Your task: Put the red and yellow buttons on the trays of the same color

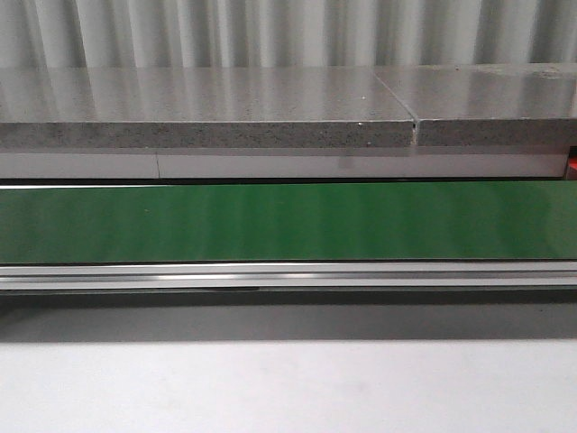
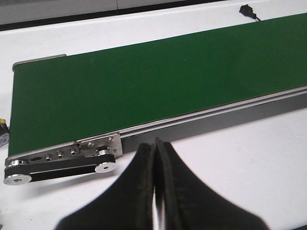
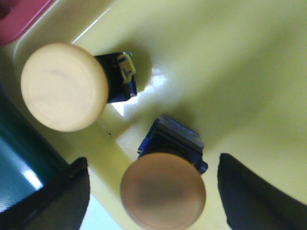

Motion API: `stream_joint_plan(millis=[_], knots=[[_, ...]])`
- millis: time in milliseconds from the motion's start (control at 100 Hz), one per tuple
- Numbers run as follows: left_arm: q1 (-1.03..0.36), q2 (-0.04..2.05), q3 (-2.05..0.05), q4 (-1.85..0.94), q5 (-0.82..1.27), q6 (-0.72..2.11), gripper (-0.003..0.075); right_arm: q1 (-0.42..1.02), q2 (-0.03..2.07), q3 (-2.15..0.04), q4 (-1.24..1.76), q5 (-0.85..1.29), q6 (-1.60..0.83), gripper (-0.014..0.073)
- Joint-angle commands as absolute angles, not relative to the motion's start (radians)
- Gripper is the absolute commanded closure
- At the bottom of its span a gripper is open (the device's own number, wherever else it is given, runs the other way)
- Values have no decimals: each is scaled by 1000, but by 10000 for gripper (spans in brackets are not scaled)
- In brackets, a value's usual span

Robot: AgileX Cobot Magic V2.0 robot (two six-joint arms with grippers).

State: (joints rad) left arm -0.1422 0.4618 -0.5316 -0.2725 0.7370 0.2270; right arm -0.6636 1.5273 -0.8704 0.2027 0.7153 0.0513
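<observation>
The conveyor belt point(image 1: 288, 221) runs left to right across the middle of the front view, with a metal rail point(image 1: 288, 273) along its near edge and the table surface point(image 1: 288, 388) nearer still. Behind the belt lies a stone slab point(image 1: 207, 108), a second slab point(image 1: 496, 104) abutting it on the right. Two buttons point(image 3: 64, 86) point(image 3: 163, 194) lie in one tray point(image 3: 230, 72) (another tray's corner point(image 3: 19, 17) just beside it).

Your right gripper point(image 3: 152, 191) stands open astride one yellow button point(image 3: 163, 189) on the yellow tray point(image 3: 230, 62); a second yellow button point(image 3: 64, 86) lies nearby.
</observation>
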Motion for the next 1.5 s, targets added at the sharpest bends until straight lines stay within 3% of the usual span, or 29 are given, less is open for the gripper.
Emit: stream_joint_plan(millis=[0,190,260,350,590,1120,1490], knots=[[-151,467,-560,-293,673,227,740,-669,1472,-891,211,693,48,14],[-151,467,-560,-293,673,227,740,-667,1368,-891,200,687,27,15],[-151,467,-560,-293,673,227,740,-646,1322,-891,199,694,0,54],[-151,467,-560,-293,673,227,740,-601,1266,-891,196,704,-32,183],[-151,467,-560,-293,673,227,740,-434,1135,-891,171,706,-46,669],[-151,467,-560,-293,673,227,740,6,932,-885,122,638,-88,661],[-151,467,-560,-293,661,227,740,113,716,-761,122,615,-141,661]])
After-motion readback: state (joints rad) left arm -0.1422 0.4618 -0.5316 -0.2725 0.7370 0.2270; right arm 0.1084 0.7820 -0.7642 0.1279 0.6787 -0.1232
